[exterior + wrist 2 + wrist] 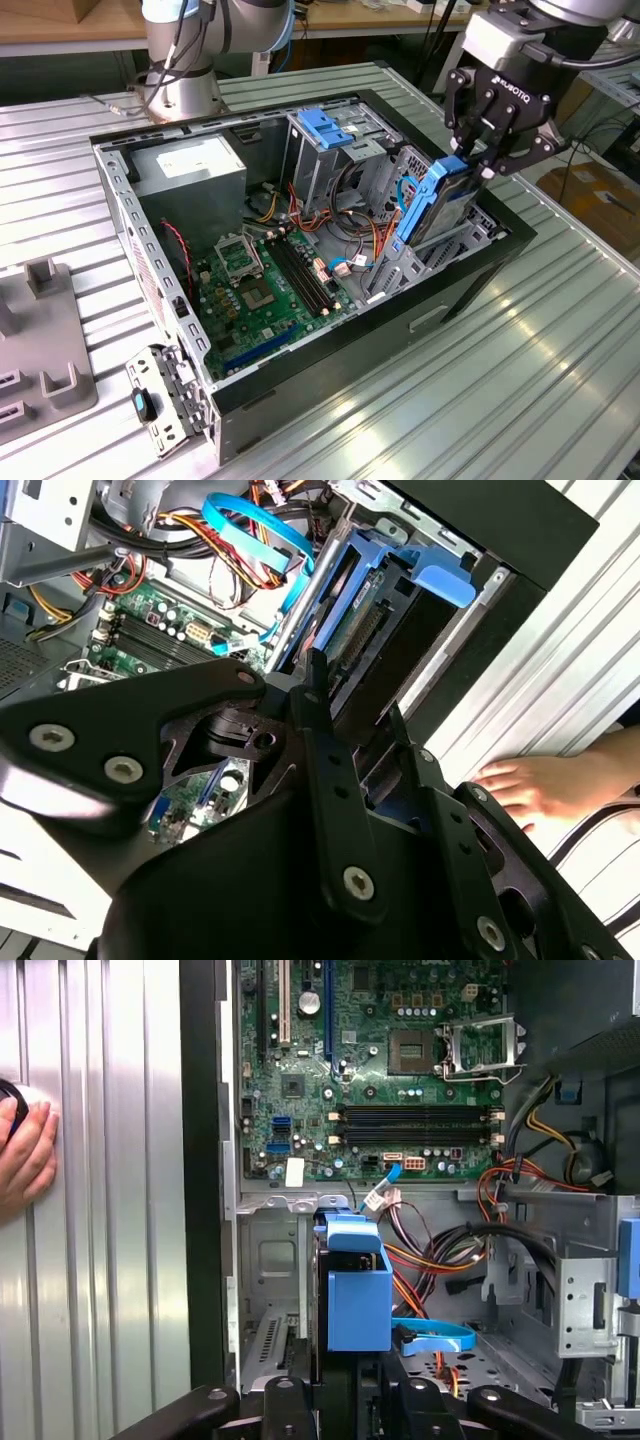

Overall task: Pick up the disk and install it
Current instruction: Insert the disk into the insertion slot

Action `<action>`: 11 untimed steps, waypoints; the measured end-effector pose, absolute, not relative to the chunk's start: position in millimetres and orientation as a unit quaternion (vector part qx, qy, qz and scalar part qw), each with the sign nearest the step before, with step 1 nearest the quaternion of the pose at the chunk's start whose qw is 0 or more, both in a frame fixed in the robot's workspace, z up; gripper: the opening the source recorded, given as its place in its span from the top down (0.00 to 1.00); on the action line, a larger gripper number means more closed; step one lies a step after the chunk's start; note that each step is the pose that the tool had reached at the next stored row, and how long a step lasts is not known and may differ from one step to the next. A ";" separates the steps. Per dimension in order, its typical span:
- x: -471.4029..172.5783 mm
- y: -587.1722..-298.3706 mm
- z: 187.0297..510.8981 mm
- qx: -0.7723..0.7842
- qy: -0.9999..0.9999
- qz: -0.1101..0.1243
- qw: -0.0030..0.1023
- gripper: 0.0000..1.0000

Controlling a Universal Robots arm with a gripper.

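1. The jaws appear clamped on the upper end of the disk [440, 200]; the contact is partly hidden.
2. The disk stands tilted, its lower end inside the open computer case [320, 380], at the case's 3 o'clock side in the exterior view.
3. A person's hand [25, 1155] rests on the tabletop [520, 380] near the case.

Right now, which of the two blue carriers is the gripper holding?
The one on the disk, tilted at the exterior view's right, clamped by the gripper; the other carrier sits on the drive cage.
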State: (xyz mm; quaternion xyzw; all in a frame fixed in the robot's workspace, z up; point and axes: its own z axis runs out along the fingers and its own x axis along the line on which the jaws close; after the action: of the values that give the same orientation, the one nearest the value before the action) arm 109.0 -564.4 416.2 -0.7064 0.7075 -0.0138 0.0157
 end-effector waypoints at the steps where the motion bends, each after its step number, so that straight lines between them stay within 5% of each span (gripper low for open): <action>1: 109.0 -564.4 413.8 -0.706 0.707 -0.014 0.016 0.65; 11: 109.0 -564.5 401.1 -0.706 0.707 -0.014 0.016 0.65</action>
State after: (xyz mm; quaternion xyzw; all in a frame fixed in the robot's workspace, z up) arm 109.0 -564.5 401.1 -0.7064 0.7075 -0.0137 0.0158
